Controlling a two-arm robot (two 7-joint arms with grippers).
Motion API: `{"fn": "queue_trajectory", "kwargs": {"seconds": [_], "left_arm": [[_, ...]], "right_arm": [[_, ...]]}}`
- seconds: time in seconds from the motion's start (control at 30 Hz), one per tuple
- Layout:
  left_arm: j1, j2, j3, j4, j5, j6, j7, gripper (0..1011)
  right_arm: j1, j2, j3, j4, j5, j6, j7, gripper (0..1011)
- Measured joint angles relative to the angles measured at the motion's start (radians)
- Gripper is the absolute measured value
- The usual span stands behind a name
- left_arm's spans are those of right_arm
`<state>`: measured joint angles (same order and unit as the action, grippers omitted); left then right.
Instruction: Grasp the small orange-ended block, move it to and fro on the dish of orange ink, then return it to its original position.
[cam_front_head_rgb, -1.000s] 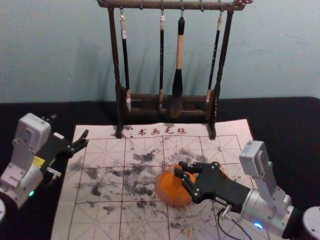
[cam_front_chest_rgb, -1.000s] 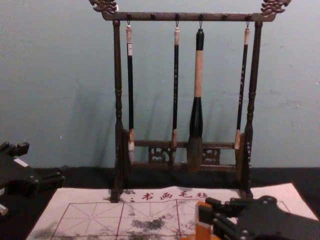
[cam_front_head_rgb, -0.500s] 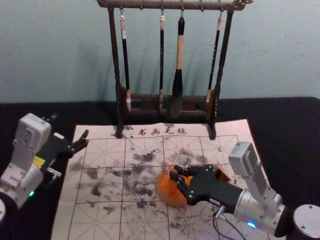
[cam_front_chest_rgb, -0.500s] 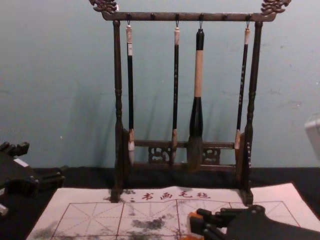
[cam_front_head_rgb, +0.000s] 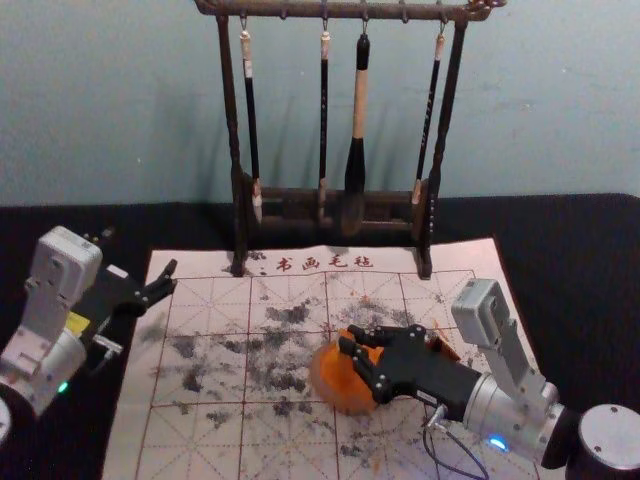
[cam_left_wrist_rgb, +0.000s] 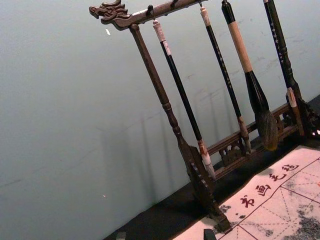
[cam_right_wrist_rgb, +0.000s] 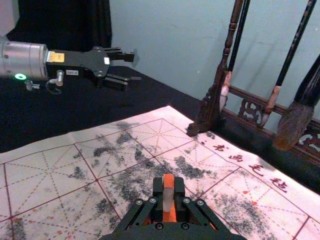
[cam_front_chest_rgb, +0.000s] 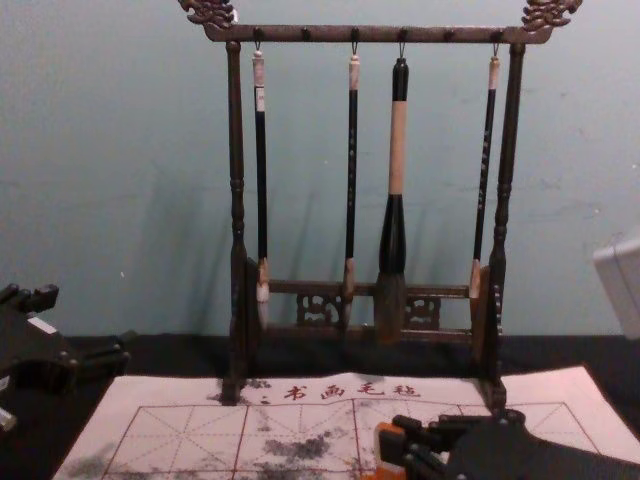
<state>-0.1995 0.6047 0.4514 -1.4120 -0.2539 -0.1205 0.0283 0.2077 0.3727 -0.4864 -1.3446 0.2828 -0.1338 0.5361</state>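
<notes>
My right gripper (cam_front_head_rgb: 352, 340) reaches over the orange ink dish (cam_front_head_rgb: 342, 388), covering its right part. In the right wrist view, my right gripper (cam_right_wrist_rgb: 169, 191) is shut on the narrow block (cam_right_wrist_rgb: 167, 199), whose top end is orange above a greyish middle. The chest view has the block (cam_front_chest_rgb: 386, 446) upright at the fingertips, near the bottom edge. Whether its lower end touches the ink cannot be told. My left gripper (cam_front_head_rgb: 137, 260) stays parked, open, off the mat's left side; its fingertips frame a gap in its own view (cam_left_wrist_rgb: 165, 235).
A dark wooden rack (cam_front_head_rgb: 240, 215) with several hanging brushes stands across the mat's far edge. The ink-spotted, gridded mat (cam_front_head_rgb: 205, 350) lies on a black cloth (cam_front_head_rgb: 590, 270). A brownish-orange object (cam_front_head_rgb: 443, 349) sits just behind the right gripper.
My right gripper has shifted left with the block in its grip. In the chest view the block stands lower than a second ago. The left arm is where it was.
</notes>
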Motion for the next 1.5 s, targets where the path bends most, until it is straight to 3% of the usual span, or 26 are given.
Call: {"fn": "queue_trajectory", "kwargs": {"seconds": [0.43,1.07,1.5], "left_arm": [[0.000,0.000,0.000,0.000,0.000,0.000,0.000,1001],[0.000,0.000,0.000,0.000,0.000,0.000,0.000,1002],[0.000,0.000,0.000,0.000,0.000,0.000,0.000,1001]], "right_arm": [[0.002,-0.001,0.016,0.005,-0.006,0.000,-0.012,81],[-0.034,0.033,0.042,-0.041,0.001,0.010,-0.014,81],[-0.057,0.048,0.027,-0.076,0.008,0.020,0.005,81]]}}
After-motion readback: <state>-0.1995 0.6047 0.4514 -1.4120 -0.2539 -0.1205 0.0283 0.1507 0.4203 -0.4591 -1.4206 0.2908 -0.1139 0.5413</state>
